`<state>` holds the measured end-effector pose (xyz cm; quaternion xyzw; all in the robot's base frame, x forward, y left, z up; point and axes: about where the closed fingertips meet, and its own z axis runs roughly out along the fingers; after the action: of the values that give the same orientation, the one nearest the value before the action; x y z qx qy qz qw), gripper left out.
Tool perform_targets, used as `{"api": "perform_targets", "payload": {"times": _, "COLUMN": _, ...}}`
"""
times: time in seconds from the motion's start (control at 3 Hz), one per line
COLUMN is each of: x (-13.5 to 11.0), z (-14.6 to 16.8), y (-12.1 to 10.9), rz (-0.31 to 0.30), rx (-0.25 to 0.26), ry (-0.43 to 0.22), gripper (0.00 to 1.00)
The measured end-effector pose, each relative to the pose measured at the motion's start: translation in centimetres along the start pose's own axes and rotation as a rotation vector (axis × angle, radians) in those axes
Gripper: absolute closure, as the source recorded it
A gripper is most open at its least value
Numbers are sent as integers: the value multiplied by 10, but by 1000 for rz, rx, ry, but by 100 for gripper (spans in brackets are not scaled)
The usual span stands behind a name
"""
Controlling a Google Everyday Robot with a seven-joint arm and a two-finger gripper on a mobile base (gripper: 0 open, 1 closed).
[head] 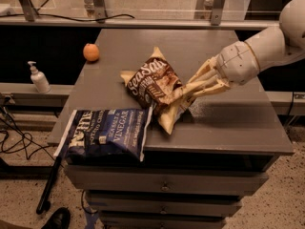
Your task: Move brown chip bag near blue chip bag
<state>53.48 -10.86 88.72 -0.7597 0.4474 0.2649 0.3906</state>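
The brown chip bag [155, 87], crinkled with cream edges and "SeaSalt" lettering, sits tilted on the grey table [228, 123] near its middle front. Its lower corner reaches the right edge of the blue chip bag [107, 132], which lies flat at the table's front left corner and overhangs the edge. My gripper [183, 95] comes in from the right on a white arm and is opening at the brown bag's right side.
A small orange fruit [91, 52] sits at the table's far left edge. A white pump bottle [39, 78] stands on a lower shelf to the left. Drawers are below the tabletop. A dark stick leans by the table's left leg.
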Motion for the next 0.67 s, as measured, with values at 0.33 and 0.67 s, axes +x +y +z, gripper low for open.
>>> {"api": "perform_targets", "payload": {"times": 0.33, "x": 2, "z": -2, "y": 0, "rz": -2, "rx": -5, "ry": 15, "gripper": 12}}
{"api": "perform_targets", "payload": {"times": 0.67, "x": 7, "z": -9, "y": -2, "rz": -4, "rx": 3, "ry": 54, "gripper": 0}}
